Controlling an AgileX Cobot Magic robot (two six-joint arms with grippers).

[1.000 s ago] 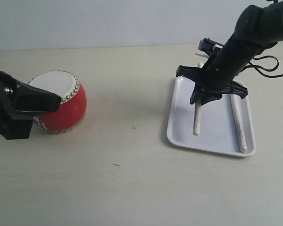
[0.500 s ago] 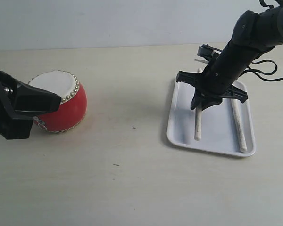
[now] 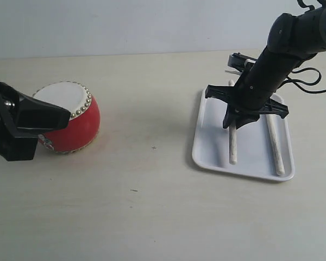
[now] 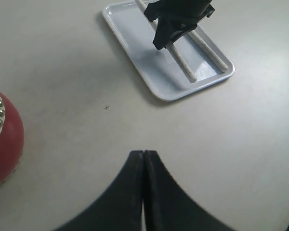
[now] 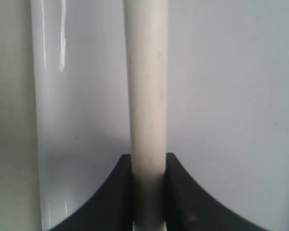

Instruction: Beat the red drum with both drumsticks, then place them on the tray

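The red drum (image 3: 70,117) lies tilted at the left, partly behind my left arm; its red side also shows in the left wrist view (image 4: 2,139). My left gripper (image 4: 143,154) is shut and holds nothing, above bare table. The white tray (image 3: 209,147) is at the right. One drumstick (image 3: 273,142) lies along the tray's right side. My right gripper (image 3: 232,120) is shut on the other drumstick (image 3: 232,147), whose far end is low over the tray. In the right wrist view this drumstick (image 5: 147,86) runs between the fingertips (image 5: 123,166).
A cable (image 3: 309,76) loops behind the right arm. The tan table surface (image 3: 152,179) stretches between drum and tray. A pale wall rises behind the table's far edge (image 3: 125,53).
The right gripper has lowered and shifted slightly right over the tray, and its drumstick now points a little farther right. The left arm has stayed still.
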